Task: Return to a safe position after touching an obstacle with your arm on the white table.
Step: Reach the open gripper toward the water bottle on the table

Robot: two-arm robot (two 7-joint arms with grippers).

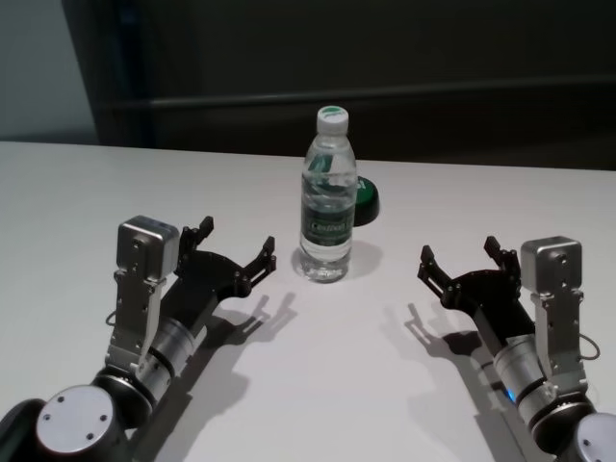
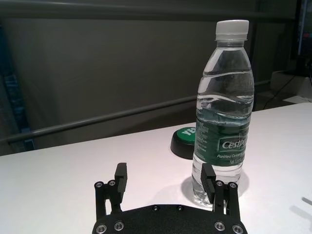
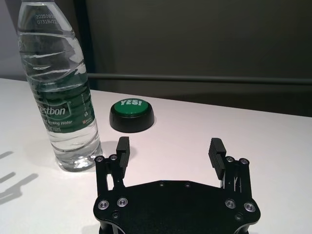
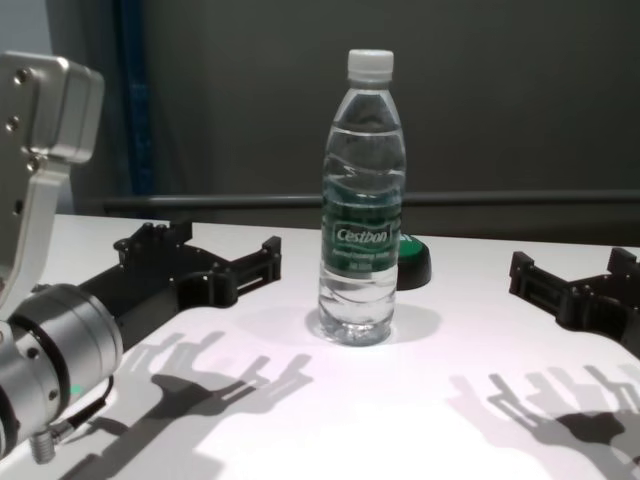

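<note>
The obstacle point(image 1: 327, 202), a clear water bottle with a white cap and a green label, stands upright mid-table on the white table point(image 1: 96, 192). It also shows in the chest view point(image 4: 362, 220). My left gripper point(image 1: 236, 241) hovers low over the table just left of the bottle, open and holding nothing. A small gap separates its nearer fingertip point(image 1: 268, 252) from the bottle. In the left wrist view the bottle point(image 2: 225, 112) rises just beyond one finger point(image 2: 208, 176). My right gripper point(image 1: 459, 252) is open and empty, farther off to the bottle's right.
A low round green "YES!" button point(image 3: 131, 112) on a black base sits just behind and right of the bottle point(image 3: 61, 97). Behind the table's far edge stands a dark wall with a horizontal rail. Both forearms rest low over the near table.
</note>
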